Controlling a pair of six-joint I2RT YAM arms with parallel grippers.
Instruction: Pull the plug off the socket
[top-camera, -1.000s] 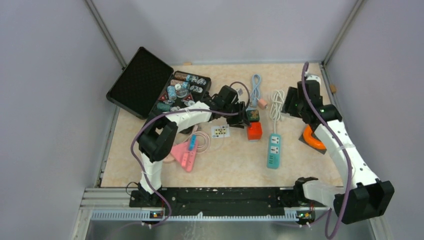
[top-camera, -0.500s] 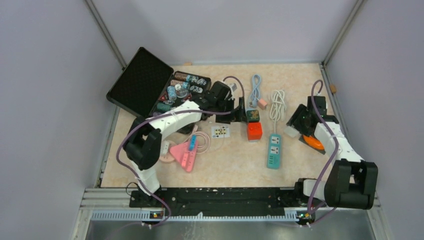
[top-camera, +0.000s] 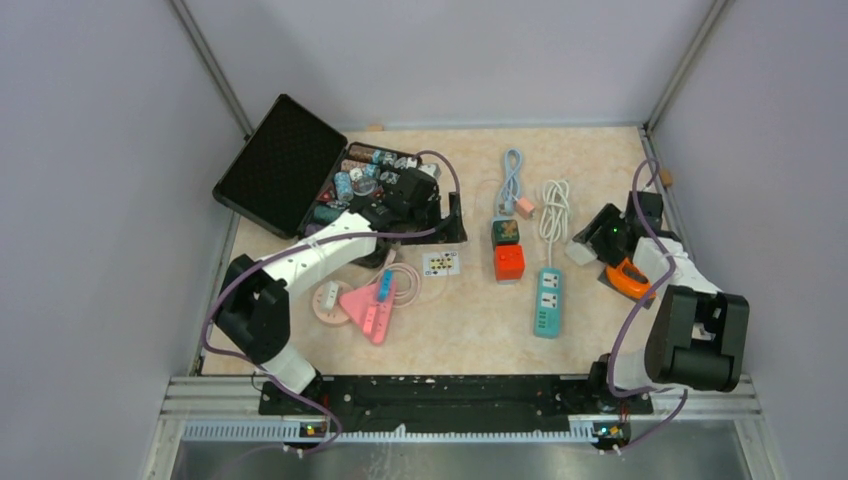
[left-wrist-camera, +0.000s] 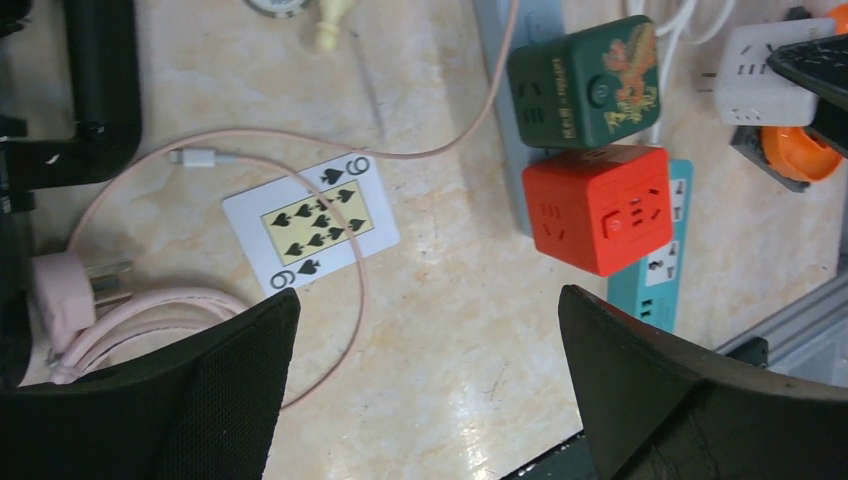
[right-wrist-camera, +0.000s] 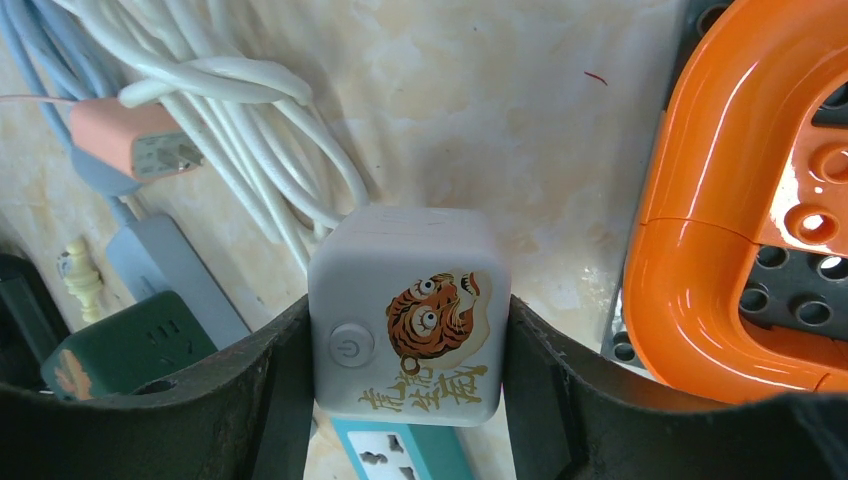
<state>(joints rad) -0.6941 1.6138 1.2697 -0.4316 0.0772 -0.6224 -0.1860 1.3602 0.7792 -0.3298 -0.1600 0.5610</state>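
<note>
Black trinket case (top-camera: 278, 160), right tool (right-wrist-camera: 408, 345) gripping cube (right-wrist-camera: 405, 255)

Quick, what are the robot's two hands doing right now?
Left gripper: open, holding nothing.
Right gripper: shut on the white tiger cube.

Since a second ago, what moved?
The left gripper pulled back left, away from the green cube toward the case; it is open and empty. The right gripper came down toward the table, shut on the white cube. Green cube, red cube, teal strip and card did not move.
</note>
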